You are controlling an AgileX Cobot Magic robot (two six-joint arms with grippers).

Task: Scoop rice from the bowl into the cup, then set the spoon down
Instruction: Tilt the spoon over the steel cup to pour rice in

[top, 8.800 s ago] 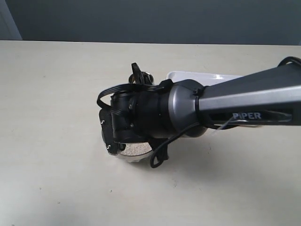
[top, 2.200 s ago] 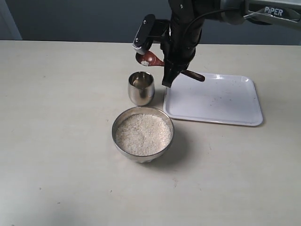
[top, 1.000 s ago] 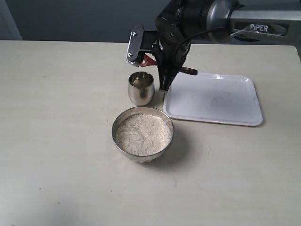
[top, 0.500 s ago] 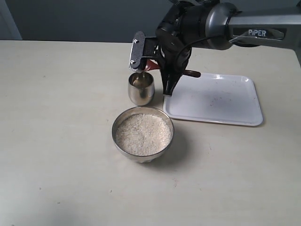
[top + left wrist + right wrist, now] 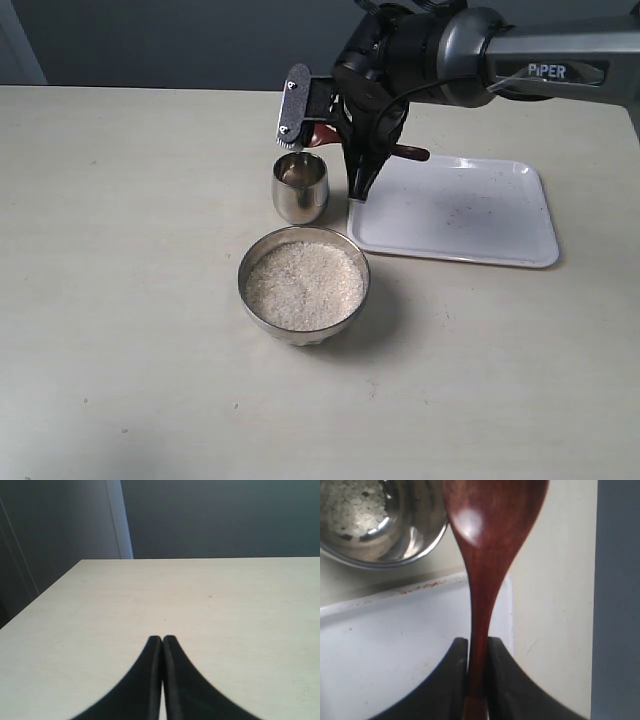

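My right gripper (image 5: 335, 150) hangs just behind the cup (image 5: 300, 187), shut on the thin handle of the dark reddish-brown wooden spoon (image 5: 322, 132). In the right wrist view the spoon (image 5: 485, 530) runs out from between the jaws of that gripper (image 5: 477, 642). Its oval scoop carries no grains and sits beside the rim of the cup (image 5: 415, 540). A little rice (image 5: 355, 510) lies in the cup's bottom. The wide steel bowl (image 5: 243, 270) stands in front of the cup, full of rice (image 5: 303, 285). My left gripper (image 5: 162, 639) is shut over bare table, with nothing in it.
A white rectangular tray (image 5: 470, 215) lies right of the cup and bowl, with a few specks on it. Its corner (image 5: 395, 645) is under the spoon handle. The beige table (image 5: 120, 300) stretches to the left and front. A dark wall stands behind.
The right gripper has barely moved over the last second, still holding the spoon behind the cup. Bowl, cup and tray have not moved.
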